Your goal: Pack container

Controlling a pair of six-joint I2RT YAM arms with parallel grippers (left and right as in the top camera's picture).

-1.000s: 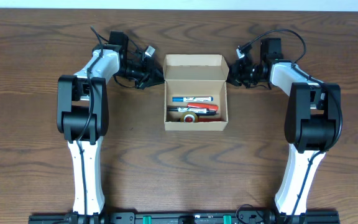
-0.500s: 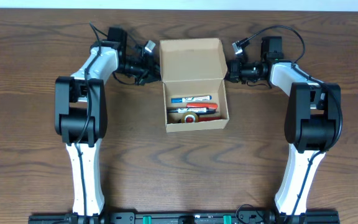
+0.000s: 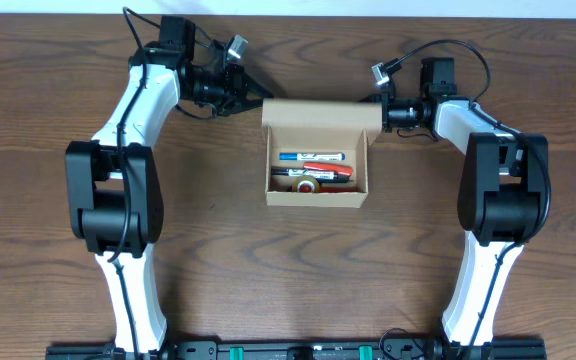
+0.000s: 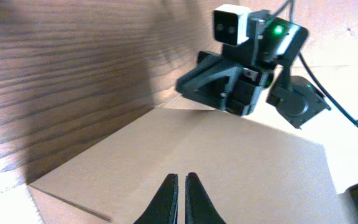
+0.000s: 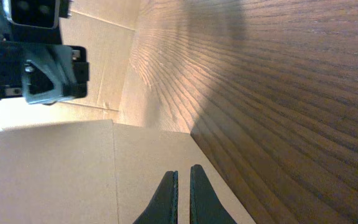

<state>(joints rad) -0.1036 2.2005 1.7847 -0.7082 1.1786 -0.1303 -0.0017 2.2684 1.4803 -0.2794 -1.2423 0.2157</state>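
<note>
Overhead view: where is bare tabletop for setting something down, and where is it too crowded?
Bare brown wooden table lies between the white left arm and right arm, nearside of the small tan cardboard box; more outside each arm. Crowded: the box's far flap, flanked by left tool and right tool, and its interior, holding markers.

No legible text; the print on the markers (image 3: 313, 158) is too small.
</note>
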